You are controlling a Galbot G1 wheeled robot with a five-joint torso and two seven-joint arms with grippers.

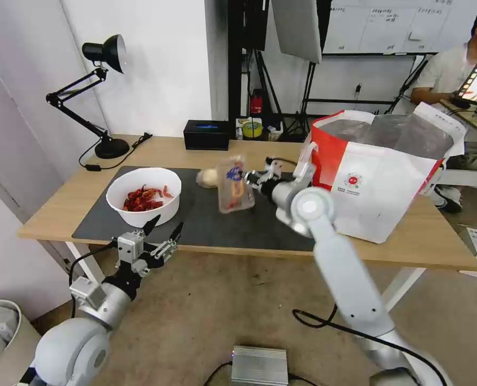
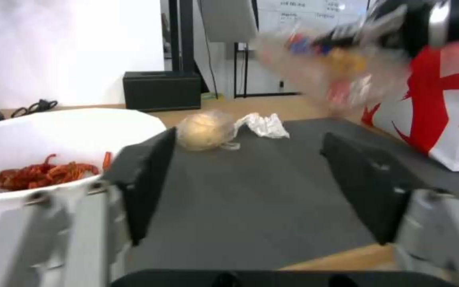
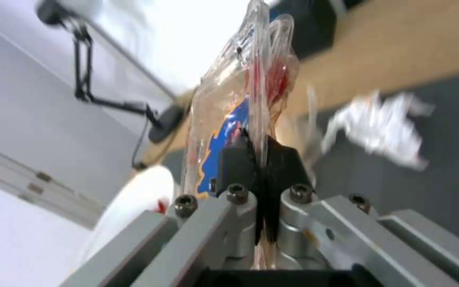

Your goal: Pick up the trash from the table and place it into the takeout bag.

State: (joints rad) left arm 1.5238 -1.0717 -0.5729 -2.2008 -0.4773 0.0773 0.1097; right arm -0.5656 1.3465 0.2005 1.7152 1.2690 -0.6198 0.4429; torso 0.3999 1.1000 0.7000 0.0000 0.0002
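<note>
Currently the right end effector (image 1: 251,179) is clenched on the clear plastic packet with a blue and orange label and holds it off the surface (image 1: 420,236), above the dark grey mat (image 1: 222,225). The packet stands on edge, with its label side facing the camera in the head view. In the right wrist view the two black fingers (image 3: 280,167) pinch the packet (image 3: 251,99) between them. The packet hangs just beside the takeout bag (image 1: 378,177), on the bag's left, below the level of the bag's open top. The bag stands upright on the right part of the surface, with its foil lining exposed.

The left end effector (image 1: 161,236) is released, fingers spread apart. It hovers at the near edge of the surface, just in front of the white bowl (image 1: 143,195) of crayfish shells. In the left wrist view the bowl (image 2: 54,139) lies beside one black finger (image 2: 147,183), not between the fingers.

The yellowish bag (image 2: 205,130) and the tissue wad (image 2: 264,125) lie on the mat, close together, past the left end effector. A black box (image 1: 206,134) sits at the far edge of the surface, and a black desk lamp (image 1: 102,91) stands at its far left corner.
</note>
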